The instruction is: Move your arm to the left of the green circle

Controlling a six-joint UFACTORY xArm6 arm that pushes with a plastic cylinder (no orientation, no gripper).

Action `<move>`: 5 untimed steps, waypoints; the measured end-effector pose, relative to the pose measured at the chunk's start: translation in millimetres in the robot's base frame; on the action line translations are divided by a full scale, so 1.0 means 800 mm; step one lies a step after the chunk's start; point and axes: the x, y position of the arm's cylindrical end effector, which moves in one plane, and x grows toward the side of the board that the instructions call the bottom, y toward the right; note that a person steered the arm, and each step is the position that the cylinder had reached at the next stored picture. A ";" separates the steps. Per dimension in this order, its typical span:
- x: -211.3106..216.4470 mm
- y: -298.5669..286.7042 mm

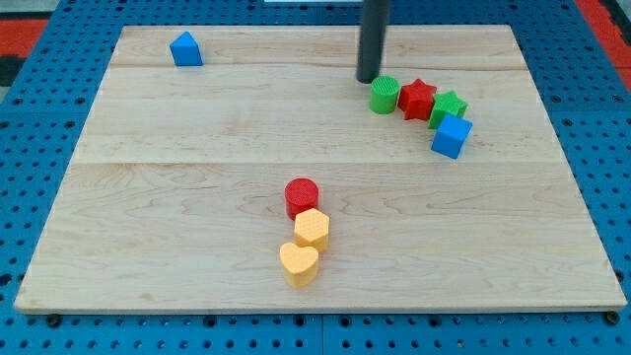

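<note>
No readable text, labels, numbers on wooden board [197, 128] or blocks; none apparent on pegboard surround.

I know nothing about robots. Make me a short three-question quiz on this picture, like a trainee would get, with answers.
1. True or false: my tip stands just to the view's upper left of the green round block.
2. Which block touches the green round block on the view's right? A) red star-shaped block B) blue cube C) yellow heart-shaped block
3. Fill in: near the wooden board's bottom middle, the red round block, the yellow hexagonal block and the yellow heart-shaped block form a short ____.

Key: 1 true; 2 A; 3 column.
</note>
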 end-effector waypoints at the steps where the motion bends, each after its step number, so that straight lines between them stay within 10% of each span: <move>1: -0.010 -0.069; 5: 0.044 0.036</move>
